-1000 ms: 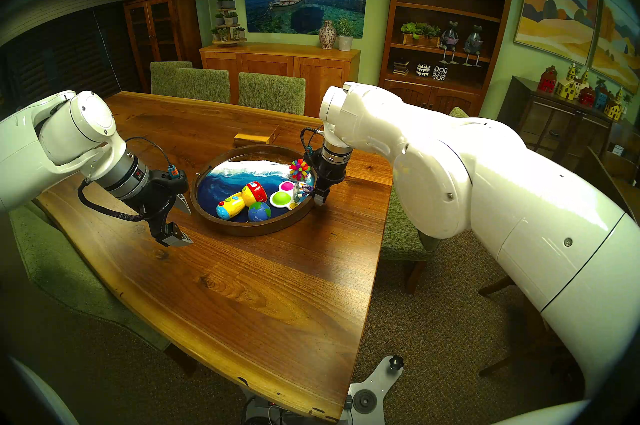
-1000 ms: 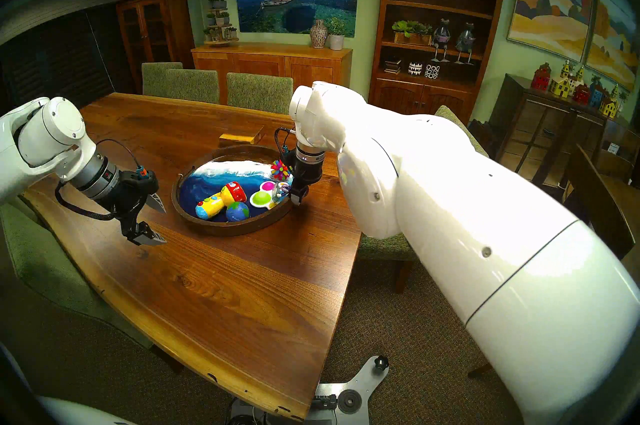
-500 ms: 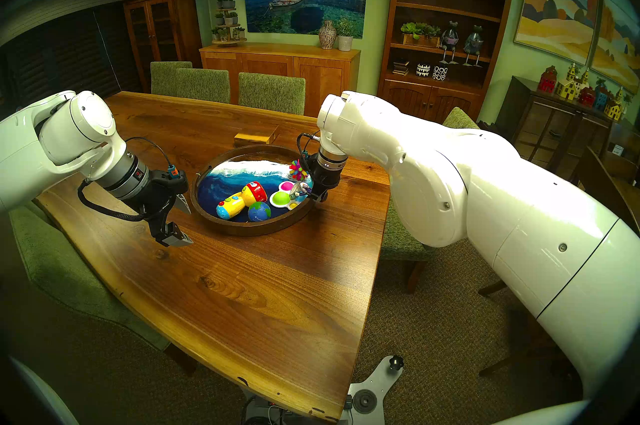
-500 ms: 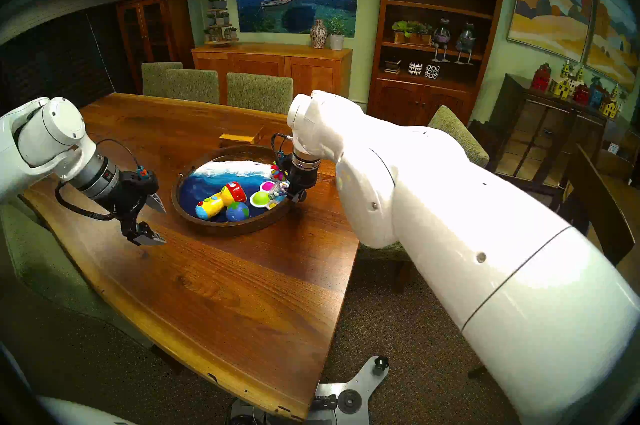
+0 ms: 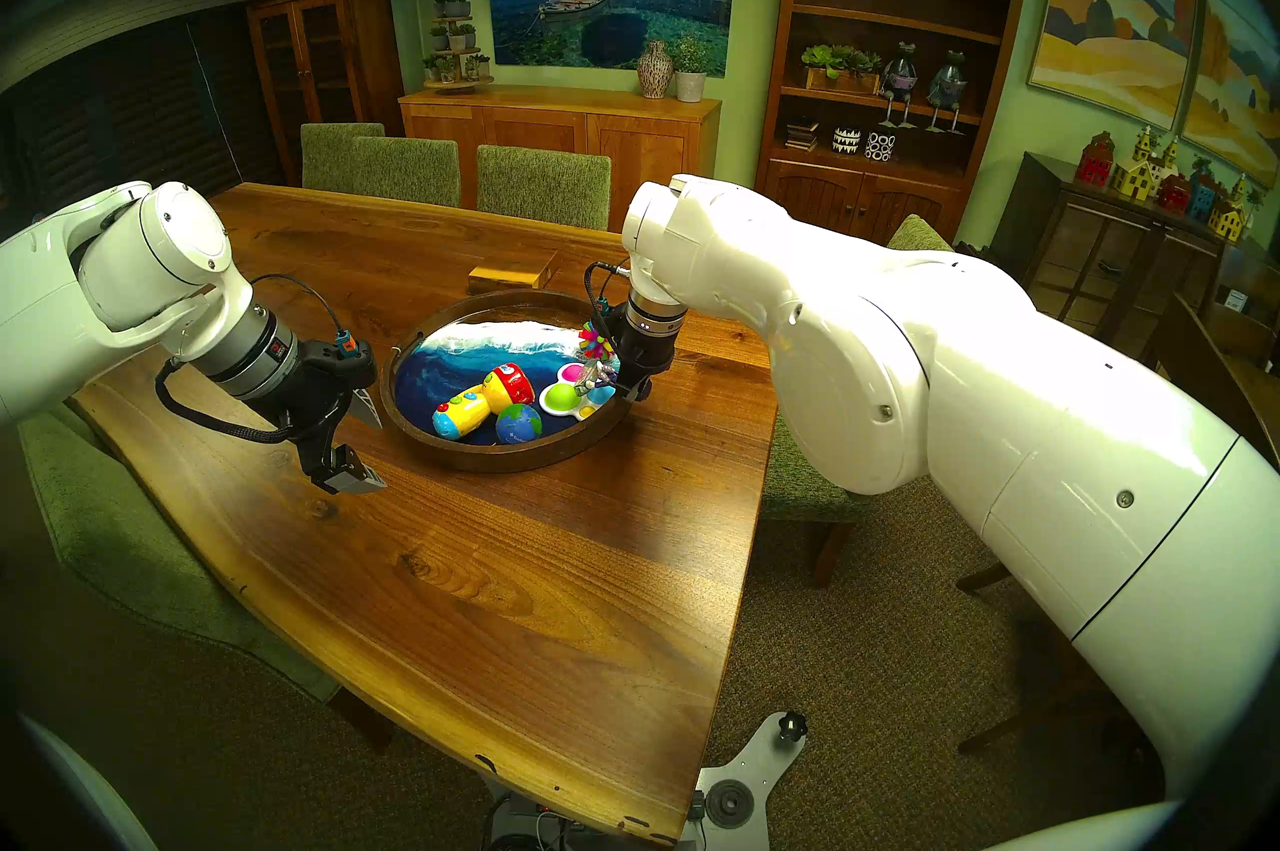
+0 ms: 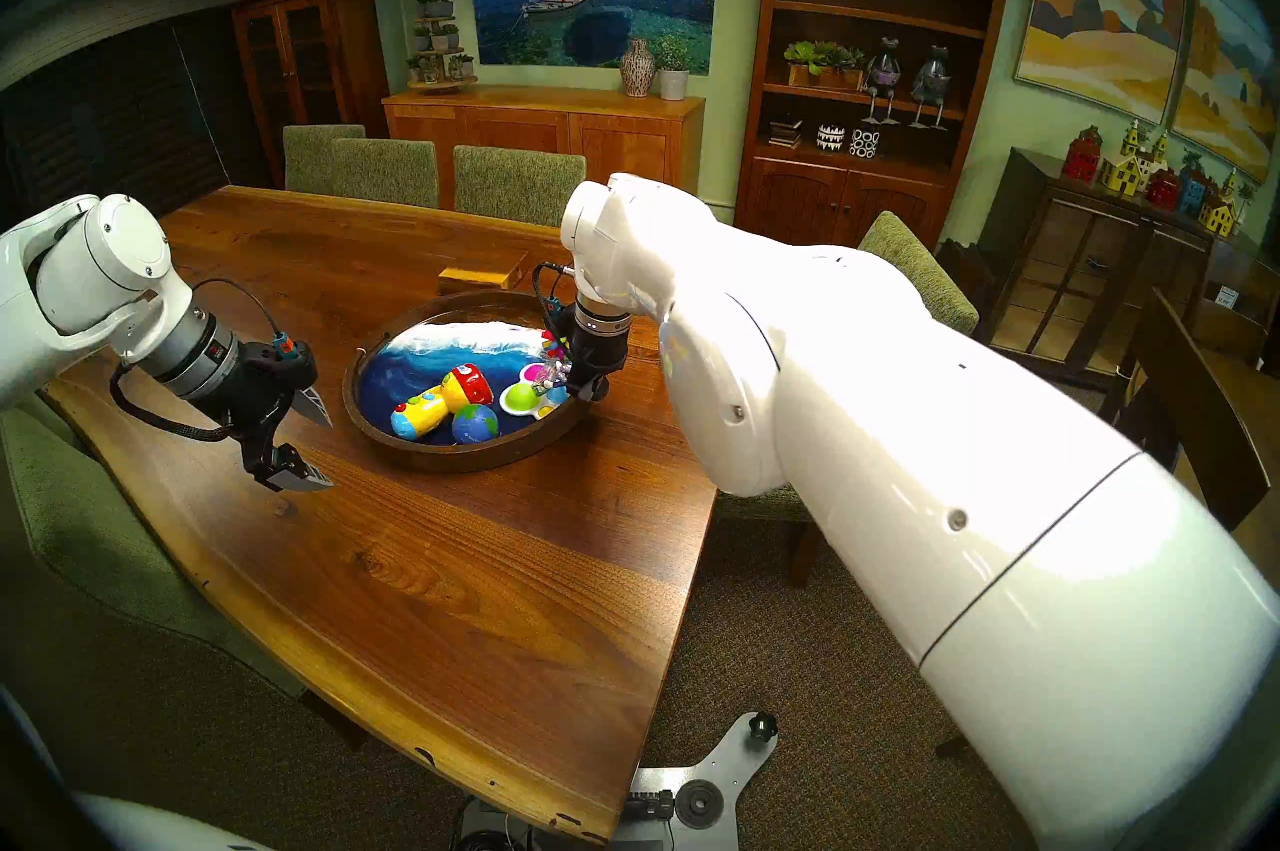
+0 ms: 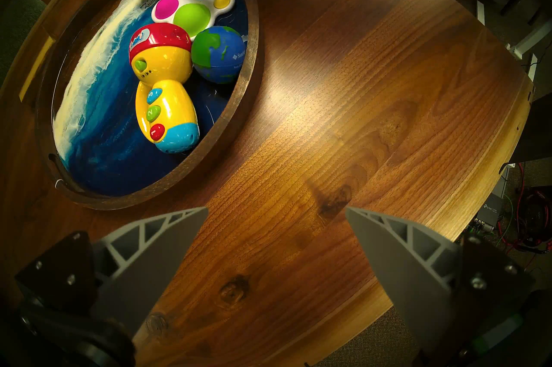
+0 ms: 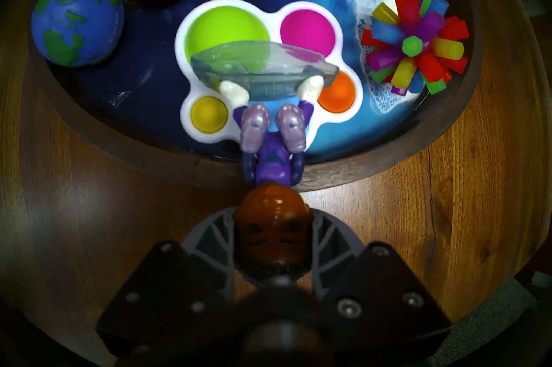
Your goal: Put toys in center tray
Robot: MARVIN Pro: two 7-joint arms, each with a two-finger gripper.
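A long wooden table [image 5: 485, 551] fills the middle of the head view, running from the upper left toward the lower centre. On it, a little above the centre of the frame, sits the center tray [image 5: 443, 447], a round dark-wood rim around a blue and white wave surface. Just beyond its far edge lies a small wooden block [image 5: 509, 276]. Inside the tray, the yellow flashlight with red head [image 5: 485, 398] lies at lower centre with its red end toward the upper right. The white popper [image 5: 575, 399] lies flat to the right of it, showing green, pink, orange, yellow and blue bubbles in the right wrist view. The blue-green globe ball [image 5: 519, 423] touches the flashlight at the tray's near rim. The spiky rainbow ball [image 5: 596, 340] sits at the upper right of the tray, half hidden behind the right wrist. The left gripper [image 5: 360, 437] hangs over bare table at the left of the tray, its jaws spread wide with nothing between them. The right gripper [image 8: 274, 241] stands at the tray's right rim with its fingers closed on the brown head of the purple figurine [image 8: 270, 160]. The figurine's body crosses the rim and its clear board reaches over the popper.
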